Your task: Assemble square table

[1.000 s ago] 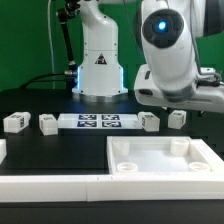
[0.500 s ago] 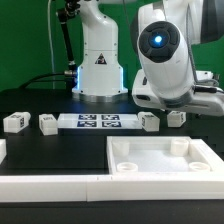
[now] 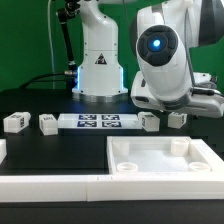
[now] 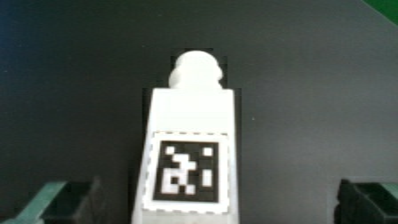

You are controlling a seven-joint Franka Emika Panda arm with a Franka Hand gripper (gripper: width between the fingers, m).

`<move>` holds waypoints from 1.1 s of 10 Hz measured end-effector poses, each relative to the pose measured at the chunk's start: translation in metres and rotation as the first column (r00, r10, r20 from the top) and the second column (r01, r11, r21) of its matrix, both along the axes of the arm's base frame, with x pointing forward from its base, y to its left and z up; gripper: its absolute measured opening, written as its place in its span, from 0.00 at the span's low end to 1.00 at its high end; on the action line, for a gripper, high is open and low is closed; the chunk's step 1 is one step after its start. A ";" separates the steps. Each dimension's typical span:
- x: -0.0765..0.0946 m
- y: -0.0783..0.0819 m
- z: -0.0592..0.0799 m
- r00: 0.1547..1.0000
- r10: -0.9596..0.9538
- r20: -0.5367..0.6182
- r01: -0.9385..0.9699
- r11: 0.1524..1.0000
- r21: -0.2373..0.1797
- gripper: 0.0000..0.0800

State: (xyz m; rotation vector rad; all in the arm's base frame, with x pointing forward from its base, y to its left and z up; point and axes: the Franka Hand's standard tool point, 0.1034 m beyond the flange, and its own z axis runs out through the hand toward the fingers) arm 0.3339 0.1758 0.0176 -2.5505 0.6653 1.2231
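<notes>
Black tabletop (image 3: pixel 30 104) | wrist: hand (image 4: pixel 214 203) spread above tagged leg (image 4: pixel 191 140) | exterior only: square panel (image 3: pixel 160 162)

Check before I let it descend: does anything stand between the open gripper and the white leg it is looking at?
Nothing visible does. In the wrist view the leg lies alone on the black table, in line with the gap of the open gripper, with bare surface on both sides and nothing over it.

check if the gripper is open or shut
Open: the gripper has fingertips wide apart in the wrist view, either side of a leg.
</notes>
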 end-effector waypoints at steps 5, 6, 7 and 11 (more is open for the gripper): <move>-0.014 0.005 -0.009 0.999 -0.004 -0.034 0.003 1.000 -0.003 0.81; -0.014 0.005 -0.009 0.999 -0.004 -0.034 0.004 1.000 -0.004 0.66; -0.014 0.005 -0.009 0.999 -0.004 -0.034 0.004 1.000 -0.004 0.49; -0.014 0.005 -0.009 0.999 -0.004 -0.034 0.004 1.000 -0.004 0.36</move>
